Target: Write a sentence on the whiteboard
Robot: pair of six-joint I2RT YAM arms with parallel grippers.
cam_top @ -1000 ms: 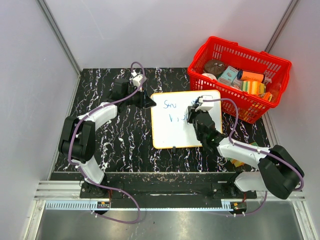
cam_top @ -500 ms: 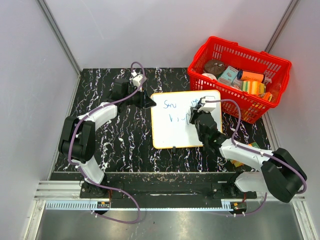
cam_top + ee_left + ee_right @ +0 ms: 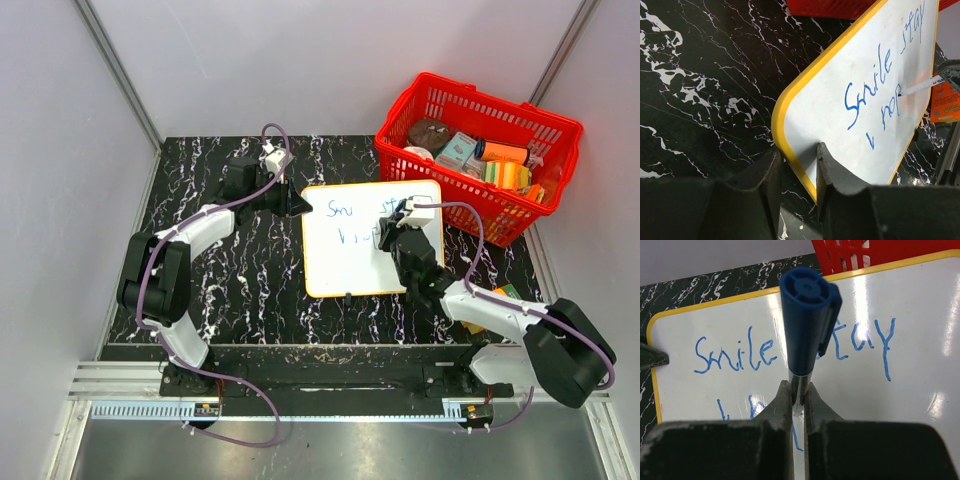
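Observation:
The whiteboard (image 3: 345,265) is propped up at a slant over the black marbled table, with its yellow frame (image 3: 790,95) and its white face (image 3: 920,340) in the wrist views. The blue sentence (image 3: 343,210) reads "Smile stay" (image 3: 875,80) on the first line (image 3: 735,356). A second line below starts with about "hop" (image 3: 888,107). My left gripper (image 3: 296,205) is shut on the board's far left corner, one finger (image 3: 832,170) on the white face. My right gripper (image 3: 392,232) is shut on a blue-capped marker (image 3: 807,315). The marker's tip (image 3: 901,93) touches the second line.
A red basket (image 3: 500,215) full of packets and boxes stands at the back right, close to the board's right corner. An orange packet (image 3: 480,322) lies on the table under my right arm. Grey walls close the table at the left, back and right.
My right gripper has shifted a little over the second line with the marker. The left gripper and the board have not moved.

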